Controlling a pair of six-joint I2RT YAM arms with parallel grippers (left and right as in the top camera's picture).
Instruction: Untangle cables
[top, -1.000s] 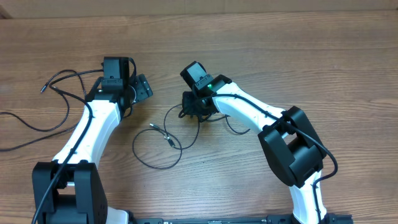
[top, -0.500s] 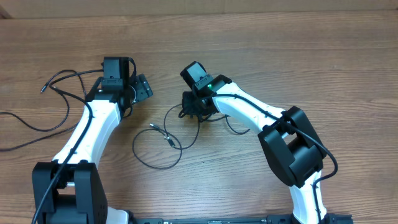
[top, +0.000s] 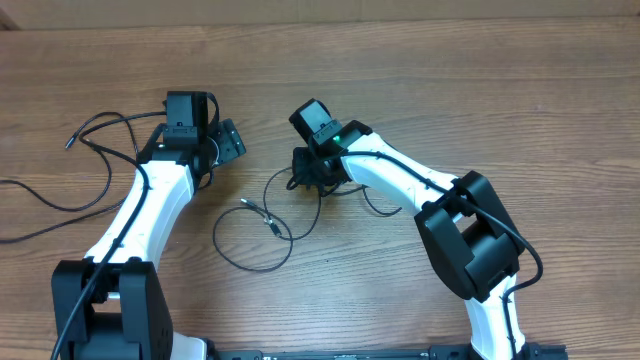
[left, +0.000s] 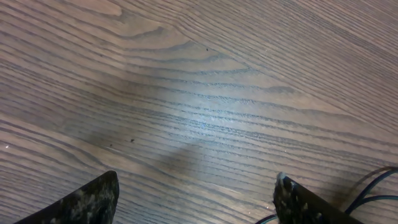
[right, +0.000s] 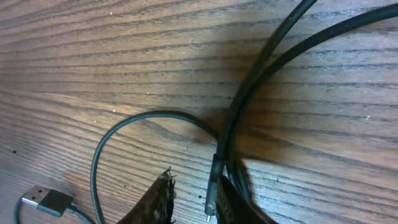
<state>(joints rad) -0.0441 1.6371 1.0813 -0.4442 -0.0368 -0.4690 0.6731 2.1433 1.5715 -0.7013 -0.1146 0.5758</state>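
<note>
Overhead, the left gripper (top: 224, 142) was seen left of centre in the upper half of the frame, its jaws spread wide over the wooden desk (top: 500, 90); in the left wrist view, plain wood grain was shown between its two fingertips (left: 93, 200). The right gripper (top: 308, 178) was lowered near the middle of the frame, onto the upper right edge of the cables (top: 217, 243). These were laid as a loose black loop across the lower centre of the desk, with two silver-grey plug tips (top: 258, 212) lying inside it. In the right wrist view the jaws were set narrow, and a moulded cable end (right: 212, 186) was seen running down between them, close against one finger; whether it was pinched could not be told. A flat USB plug (right: 46, 200) was seen at the lower left of that view. A further thin cord (top: 70, 140) was spread at the far left of the overhead frame.
</note>
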